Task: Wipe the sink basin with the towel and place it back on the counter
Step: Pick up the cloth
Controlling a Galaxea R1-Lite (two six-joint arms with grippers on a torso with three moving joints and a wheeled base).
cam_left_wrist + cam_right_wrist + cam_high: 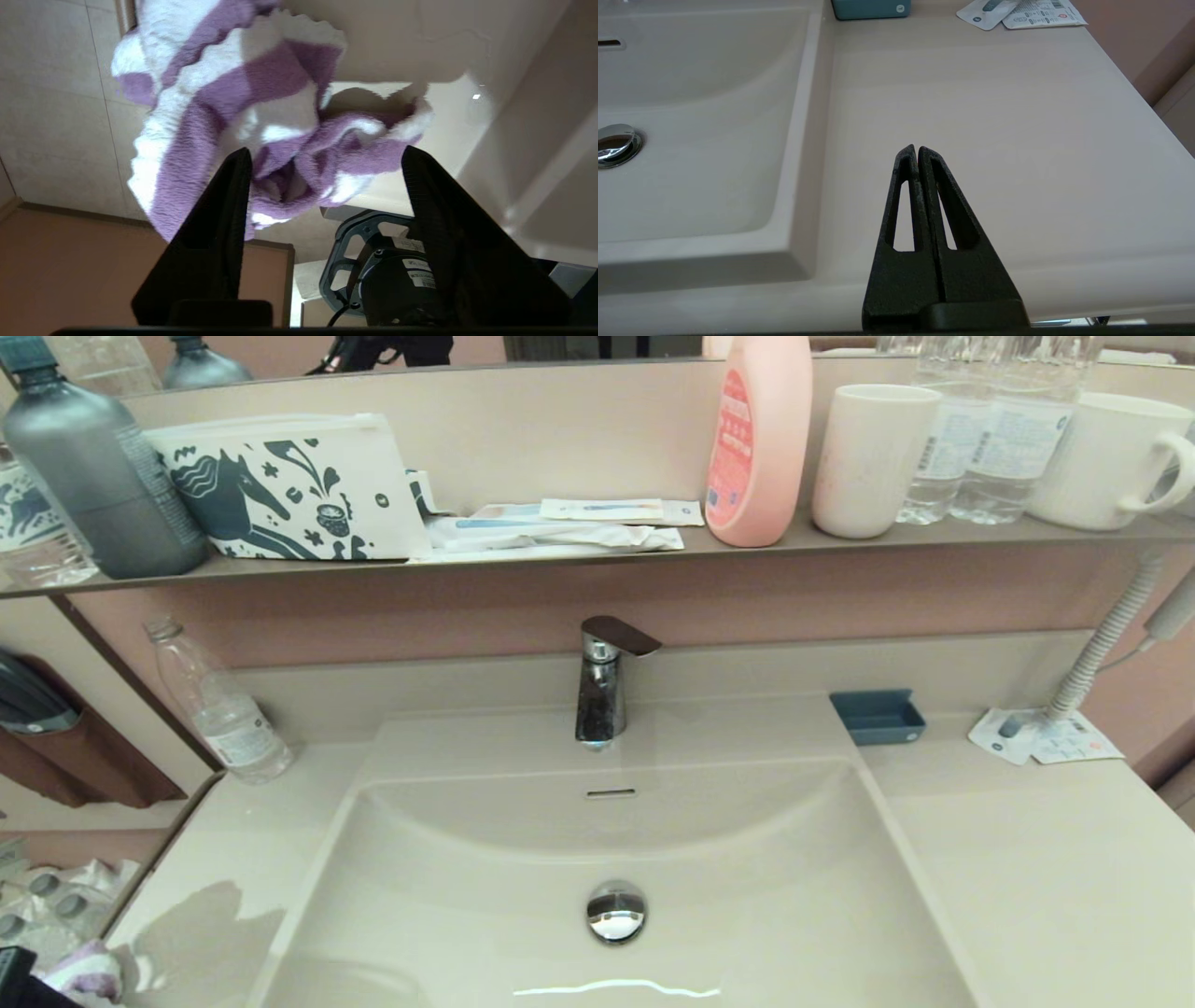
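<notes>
In the head view, the sink basin (616, 859) fills the lower middle, with its chrome drain plug (616, 911) near the front and the slim overflow slot (611, 793) on the back wall beneath the faucet (602, 681). The cream surface (1046, 859) spreads to both sides of the bowl. A clear plastic bottle (219, 709) stands at the back left corner, a small blue tray (878, 716) sits at the back right edge of the basin, and flat printed packets (1041, 737) lie further right. On the shelf (597, 553) above stand a grey bottle (93, 467), a white pouch with a dark blue horse print (285, 490), a pink bottle (758, 439) and white cups (870, 457). A bit of the towel (89, 971) shows at the bottom left corner, at the front left edge of the surface, beside a dark piece of the left arm.

In the left wrist view, the left pincer (324, 156) stands wide open, its two black fingers (219, 224) well apart. The purple and white striped towel (243, 107) is bunched at the fingertips, partly between them; whether it touches them cannot be told. It lies over the edge of the surface (448, 135).

In the right wrist view, the right pincer (917, 150) has its fingers pressed together with nothing between them. It hangs over the surface (1017, 116) to the right of the sink basin (691, 140), with the drain plug (614, 144), blue tray (871, 8) and packets (1020, 11) in sight.
</notes>
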